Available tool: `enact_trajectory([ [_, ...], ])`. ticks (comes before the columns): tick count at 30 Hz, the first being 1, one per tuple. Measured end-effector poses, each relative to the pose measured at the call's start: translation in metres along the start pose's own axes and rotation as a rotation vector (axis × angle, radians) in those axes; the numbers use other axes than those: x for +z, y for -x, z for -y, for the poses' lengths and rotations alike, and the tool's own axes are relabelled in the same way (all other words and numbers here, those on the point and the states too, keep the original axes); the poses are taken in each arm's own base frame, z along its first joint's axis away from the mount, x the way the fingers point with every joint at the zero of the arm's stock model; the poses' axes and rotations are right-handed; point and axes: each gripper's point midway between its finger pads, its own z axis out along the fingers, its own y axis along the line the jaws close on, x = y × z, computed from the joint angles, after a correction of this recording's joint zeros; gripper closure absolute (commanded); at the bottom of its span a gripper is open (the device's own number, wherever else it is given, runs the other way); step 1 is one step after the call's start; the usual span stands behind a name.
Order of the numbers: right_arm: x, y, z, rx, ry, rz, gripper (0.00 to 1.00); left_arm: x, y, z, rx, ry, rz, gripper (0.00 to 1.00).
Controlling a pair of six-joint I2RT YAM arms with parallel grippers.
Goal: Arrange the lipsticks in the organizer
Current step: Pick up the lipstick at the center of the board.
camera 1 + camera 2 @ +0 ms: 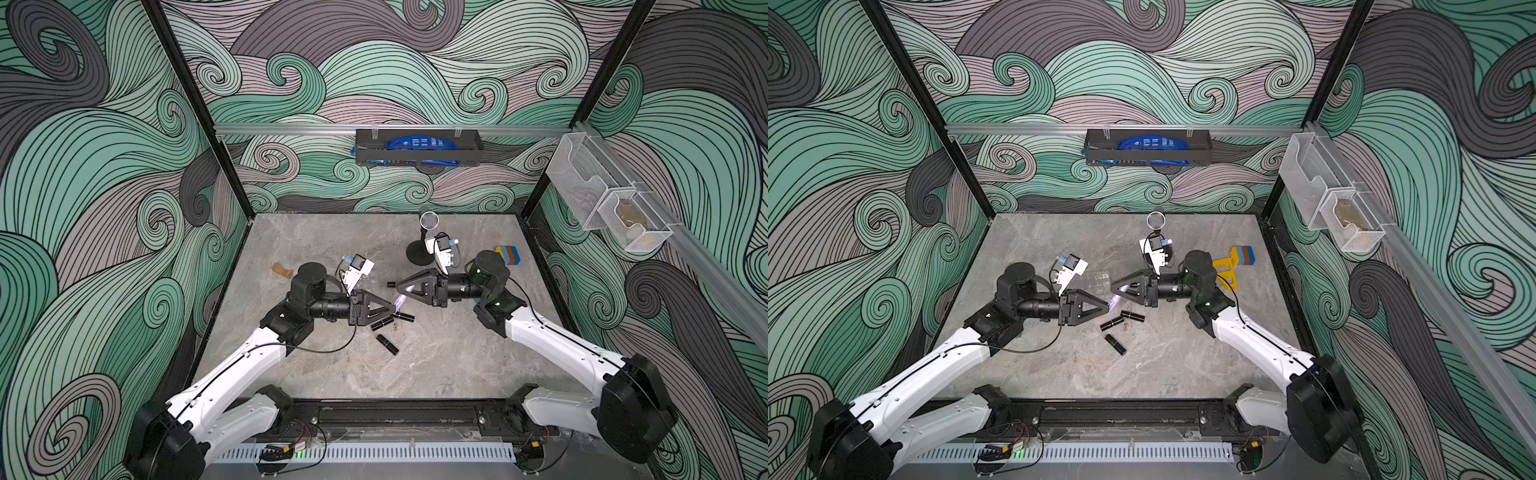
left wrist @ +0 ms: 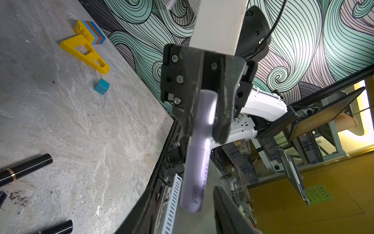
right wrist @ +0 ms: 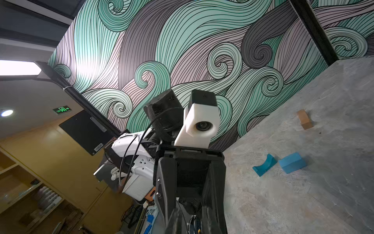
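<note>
Left wrist view: right tool [image 2: 204, 131] is clamping the lavender tube [image 2: 195, 162] | left tool [image 2: 184, 195] is straddling its free end, jaws apart | three lipsticks [image 1: 387, 344] are lying on the table [image 1: 457, 353] beside the left tool

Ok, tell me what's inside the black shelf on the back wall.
A blue packet lies in the shelf; its top shows above the rim. The front wall covers the rest.

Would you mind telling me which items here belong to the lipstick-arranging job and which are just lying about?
For the job: black lipsticks, lavender tube, clear organizer.
Not part of it: yellow bracket, stacked coloured blocks, blue cube, wooden block.
</note>
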Motion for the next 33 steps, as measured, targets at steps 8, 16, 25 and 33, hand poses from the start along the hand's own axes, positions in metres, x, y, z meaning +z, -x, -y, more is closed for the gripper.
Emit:
enact_trajectory([
  [8,0.010,-0.007,-0.007,-0.033,0.034,-0.032,0.93,0.007,-0.006,0.007,0.030,-0.034,-0.029,0.62],
  [16,0.015,-0.007,0.003,-0.023,-0.001,-0.029,0.95,0.009,-0.012,0.005,0.061,-0.024,-0.044,0.49],
  [25,0.020,0.012,0.051,0.144,-0.292,0.044,1.00,-0.010,-0.018,-0.044,0.212,0.356,-0.022,0.39],
  [33,0.036,-0.010,0.082,0.315,-0.609,0.032,1.00,-0.019,-0.018,-0.068,0.421,0.588,0.032,0.44],
])
